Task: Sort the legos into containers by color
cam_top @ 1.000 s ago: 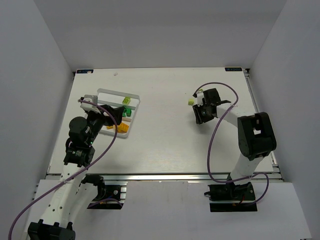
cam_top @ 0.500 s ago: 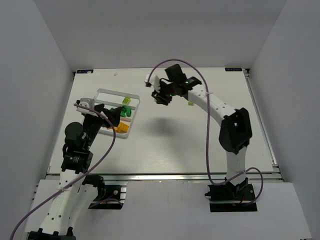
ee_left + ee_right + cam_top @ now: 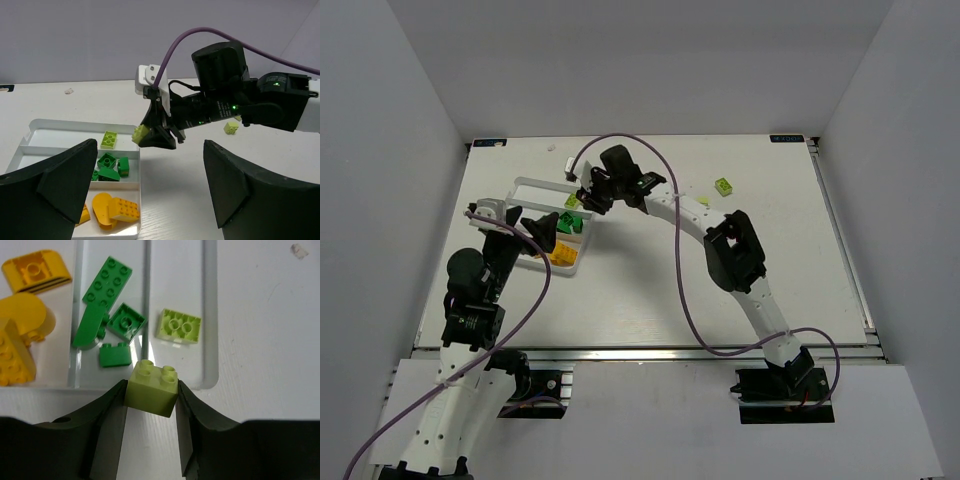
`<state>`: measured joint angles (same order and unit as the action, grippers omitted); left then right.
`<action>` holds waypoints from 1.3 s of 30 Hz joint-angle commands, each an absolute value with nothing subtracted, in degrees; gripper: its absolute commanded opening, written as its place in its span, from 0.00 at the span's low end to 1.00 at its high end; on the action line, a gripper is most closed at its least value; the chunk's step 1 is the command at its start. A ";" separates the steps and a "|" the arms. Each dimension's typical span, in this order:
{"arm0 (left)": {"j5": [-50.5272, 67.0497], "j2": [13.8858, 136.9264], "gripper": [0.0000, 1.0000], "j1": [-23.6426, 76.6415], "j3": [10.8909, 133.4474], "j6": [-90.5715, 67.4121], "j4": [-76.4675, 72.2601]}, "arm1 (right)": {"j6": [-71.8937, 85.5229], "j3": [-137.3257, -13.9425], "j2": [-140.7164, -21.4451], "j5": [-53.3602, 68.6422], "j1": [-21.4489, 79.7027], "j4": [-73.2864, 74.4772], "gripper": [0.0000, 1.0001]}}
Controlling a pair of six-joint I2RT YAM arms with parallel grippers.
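My right gripper (image 3: 590, 197) is shut on a pale lime lego (image 3: 151, 387) and holds it over the tray's edge by the lime compartment; the lego also shows in the left wrist view (image 3: 140, 134). The white divided tray (image 3: 525, 184) holds one pale lime lego (image 3: 180, 326), four dark green legos (image 3: 107, 285) and several orange-yellow legos (image 3: 35, 270), each color in its own compartment. My left gripper (image 3: 150, 190) is open and empty, held high near the tray.
A loose pale lime lego (image 3: 723, 186) lies on the table to the right, also visible in the left wrist view (image 3: 231, 127). A small white scrap (image 3: 552, 148) lies behind the tray. The right arm reaches across the table's back half.
My right arm has swung from the right side of the table leftward to the tray, carrying the lime lego. The left arm has shifted only slightly.
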<state>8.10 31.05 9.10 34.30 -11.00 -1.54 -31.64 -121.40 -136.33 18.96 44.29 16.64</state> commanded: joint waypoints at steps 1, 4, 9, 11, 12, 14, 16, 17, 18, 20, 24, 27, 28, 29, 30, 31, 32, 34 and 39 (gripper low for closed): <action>9.22 31.20 0.95 8.70 34.10 -10.46 -2.11 | -26.99 -122.52 -137.45 17.93 44.65 3.79 0.00; 9.84 31.38 0.95 8.70 34.19 -10.55 -2.20 | -25.93 -122.34 -139.92 16.27 44.74 -1.56 0.03; 10.90 31.20 0.95 8.70 34.10 -10.90 -2.55 | -26.01 -124.01 -143.61 15.38 44.91 -3.78 0.19; 11.16 31.20 0.95 8.70 34.10 -11.07 -2.64 | -26.10 -123.49 -143.96 15.29 44.74 -4.57 0.23; 11.16 30.94 0.95 8.70 34.10 -10.99 -2.72 | -26.10 -122.96 -143.96 15.03 44.82 -5.35 0.26; 11.34 30.85 0.95 8.70 33.93 -11.07 -2.81 | -26.10 -122.52 -144.31 14.59 44.91 -6.50 0.33; 11.34 30.76 0.95 8.70 34.01 -11.16 -2.90 | -26.02 -123.31 -145.02 14.15 44.74 -6.50 0.40; 11.51 30.76 0.95 8.70 34.01 -11.34 -2.90 | -26.02 -123.40 -145.02 13.98 44.74 -6.59 0.42; 11.51 30.76 0.95 8.70 34.01 -11.25 -2.90 | -26.19 -123.31 -144.76 13.89 44.74 -6.50 0.44; 11.77 30.41 0.95 8.70 33.84 -11.42 -3.25 | -26.02 -123.13 -144.41 13.89 44.82 -6.59 0.51; 12.48 30.67 0.94 8.70 33.66 -11.43 -3.60 | -25.40 -122.96 -142.91 13.80 44.65 -6.50 0.59; 13.70 31.11 0.94 8.70 33.40 -11.43 -4.13 | -25.32 -122.35 -141.86 13.27 44.39 -6.33 0.61; 14.06 31.29 0.94 8.70 33.31 -11.51 -4.57 | -25.05 -122.00 -141.42 13.27 44.47 -6.07 0.61; 14.67 31.72 0.92 8.70 33.05 -11.43 -4.74 | -24.87 -121.47 -140.28 13.18 44.39 -5.80 0.61; 15.46 31.90 0.91 8.70 32.96 -11.34 -5.18 | -24.53 -121.20 -139.40 13.01 44.12 -5.02 0.60; 17.56 32.43 0.89 8.70 32.70 -11.51 -6.40 | -22.61 -120.77 -138.35 12.57 44.21 -4.31 0.58; 19.41 34.00 0.86 8.70 32.52 -11.69 -7.37 | -21.46 -120.15 -135.21 12.66 43.77 -3.52 0.56; 25.01 36.29 0.65 8.70 32.96 -11.86 -8.34 | -19.09 -117.34 -131.15 12.05 42.28 -0.10 0.48; 33.74 44.97 0.24 9.40 33.49 -14.15 -12.12 | -6.00 -105.40 -112.79 16.77 34.83 11.14 0.00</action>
<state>25.93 41.85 9.15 33.23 -12.64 -8.78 -15.57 -107.85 -125.93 13.82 40.99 6.68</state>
